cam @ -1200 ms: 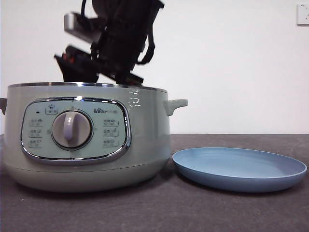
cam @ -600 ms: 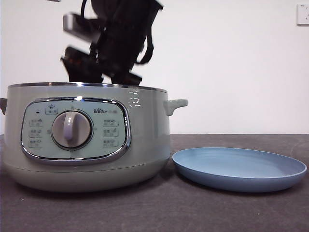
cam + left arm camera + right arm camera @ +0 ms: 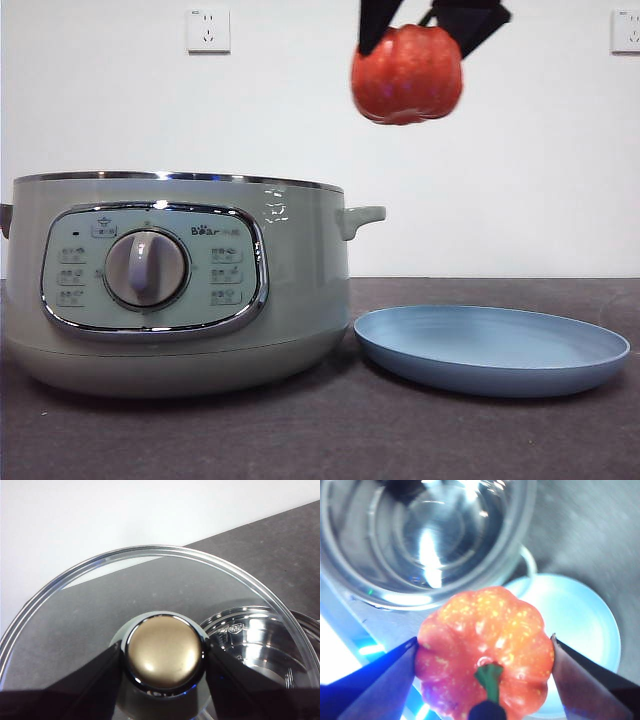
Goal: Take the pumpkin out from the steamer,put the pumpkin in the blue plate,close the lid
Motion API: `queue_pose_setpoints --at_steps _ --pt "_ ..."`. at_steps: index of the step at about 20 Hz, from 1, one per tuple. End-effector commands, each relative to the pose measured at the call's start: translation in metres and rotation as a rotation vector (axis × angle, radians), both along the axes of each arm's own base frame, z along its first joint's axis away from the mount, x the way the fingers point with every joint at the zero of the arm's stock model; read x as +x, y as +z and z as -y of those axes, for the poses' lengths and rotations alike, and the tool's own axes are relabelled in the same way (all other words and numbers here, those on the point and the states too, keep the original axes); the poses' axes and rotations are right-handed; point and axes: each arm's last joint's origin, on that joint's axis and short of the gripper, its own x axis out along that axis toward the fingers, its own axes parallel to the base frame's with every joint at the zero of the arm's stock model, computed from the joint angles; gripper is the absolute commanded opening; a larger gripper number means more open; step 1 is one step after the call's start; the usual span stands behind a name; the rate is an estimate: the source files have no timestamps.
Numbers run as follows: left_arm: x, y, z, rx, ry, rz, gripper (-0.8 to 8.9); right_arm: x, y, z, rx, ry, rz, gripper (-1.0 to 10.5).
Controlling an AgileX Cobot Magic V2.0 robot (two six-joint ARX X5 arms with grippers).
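Two fingers (image 3: 452,28) hold the pumpkin (image 3: 407,74) aloft.

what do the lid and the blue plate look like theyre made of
The lid looks like clear glass: the table shows through it, inside a shiny metal-looking rim. Its knob has a glossy golden sheen, held by the left gripper. The blue plate is matte with no glare, probably plastic or matte-glazed ceramic.

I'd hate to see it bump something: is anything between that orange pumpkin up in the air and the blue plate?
Nothing visible: the ribbed orange toy pumpkin, held by the right hand, hangs over open space above the shallow light-blue round plate.
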Motion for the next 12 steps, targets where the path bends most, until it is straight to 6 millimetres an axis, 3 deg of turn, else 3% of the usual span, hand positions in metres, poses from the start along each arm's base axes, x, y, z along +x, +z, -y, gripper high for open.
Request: queue_pose_setpoints --at_steps 1,7,12 --pt "-0.003 0.010 -0.002 -0.026 0.002 0.067 -0.09 -0.006 -0.019 0.008 -0.052 -0.105 -0.014 -0.1" --pt "-0.003 0.010 -0.002 -0.029 -0.001 0.070 -0.09 -0.022 -0.087 0.022 0.000 -0.260 0.084 -0.1" --pt "-0.003 0.010 -0.001 -0.040 -0.022 0.067 -0.09 -0.019 -0.138 0.023 -0.011 -0.299 0.162 -0.1"
